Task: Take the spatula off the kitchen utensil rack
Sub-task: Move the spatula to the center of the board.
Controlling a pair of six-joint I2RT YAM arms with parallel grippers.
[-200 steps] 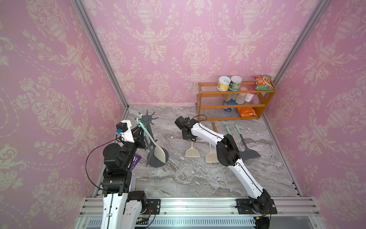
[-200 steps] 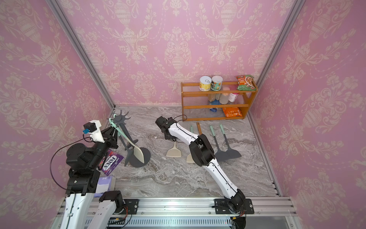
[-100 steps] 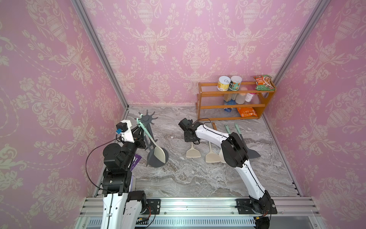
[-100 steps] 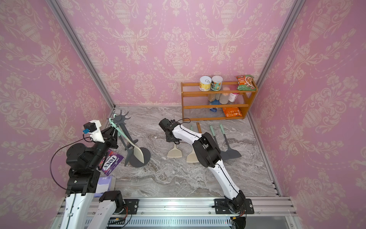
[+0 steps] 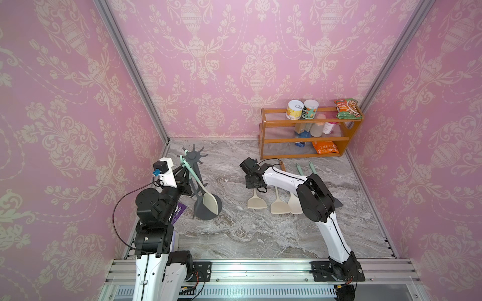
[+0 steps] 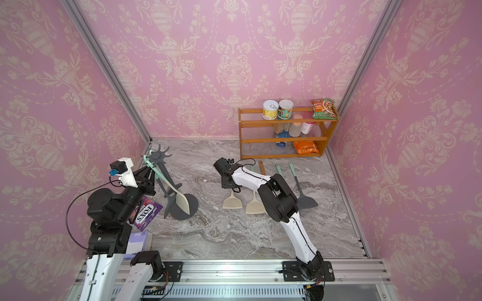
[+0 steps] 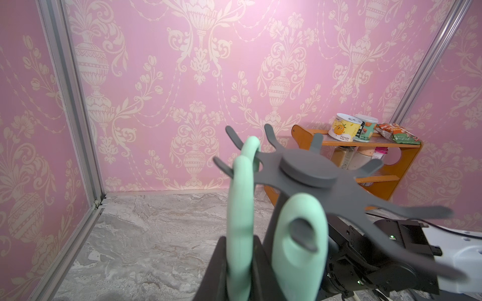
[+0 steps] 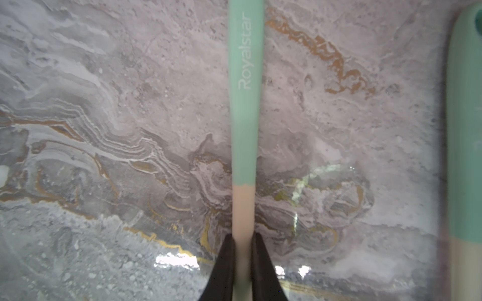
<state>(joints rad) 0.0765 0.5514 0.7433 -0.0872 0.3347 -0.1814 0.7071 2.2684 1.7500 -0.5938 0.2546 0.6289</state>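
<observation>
The dark grey kitchen utensil rack (image 5: 194,156) (image 6: 156,156) stands at the back left on its disc base. A spatula (image 5: 208,203) (image 6: 181,203) with a cream head and a mint handle (image 7: 241,198) hangs from its crown (image 7: 307,169). My left gripper (image 5: 186,174) (image 7: 240,243) is shut on that handle just below the hooks. A second mint handle (image 7: 300,255) is hooked beside it. My right gripper (image 5: 254,182) (image 8: 242,242) is shut on the cream neck of another spatula (image 8: 245,91) (image 5: 257,202), which lies flat on the marble.
More spatulas lie in a row beside the lying one: cream heads (image 6: 254,207) and a black one (image 6: 305,202) partly behind my right arm. An orange shelf (image 5: 287,140) with cans and packets stands at the back right. A purple candy bag (image 6: 144,213) lies by my left arm.
My right gripper has closed on the lying spatula's neck, and the right arm's elbow has swung a little to the right. The left arm and the rack have not moved.
</observation>
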